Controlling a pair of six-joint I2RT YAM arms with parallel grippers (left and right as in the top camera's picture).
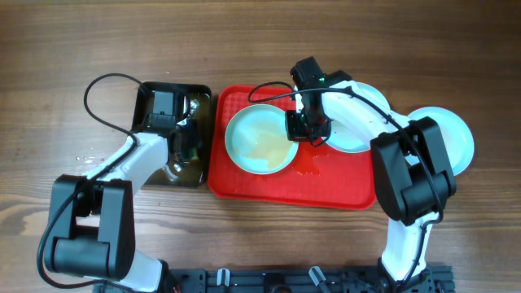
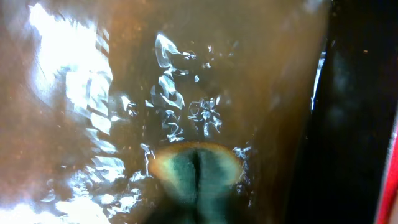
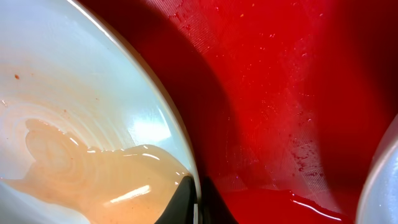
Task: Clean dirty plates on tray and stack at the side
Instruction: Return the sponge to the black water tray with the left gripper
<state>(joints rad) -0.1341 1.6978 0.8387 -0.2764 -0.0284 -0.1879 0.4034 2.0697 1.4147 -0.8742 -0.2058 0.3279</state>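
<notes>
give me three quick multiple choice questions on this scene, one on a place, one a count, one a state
1. Where is the left gripper?
A) at the black tray of brown water
B) on the bare wood
C) on a shelf

2. How many plates show from overhead?
A) two
B) three
C) four

3. What is in the plate gripped by the right gripper?
A) nothing, it is dry
B) pooled pale yellowish liquid
C) a fork

Answers:
1 A: overhead it is over the black tray, and its wrist view is filled with brown water.
2 B: two lie on the red tray and one lies to the right of it.
3 B: the right wrist view shows the liquid pooled against the pinched rim.
</notes>
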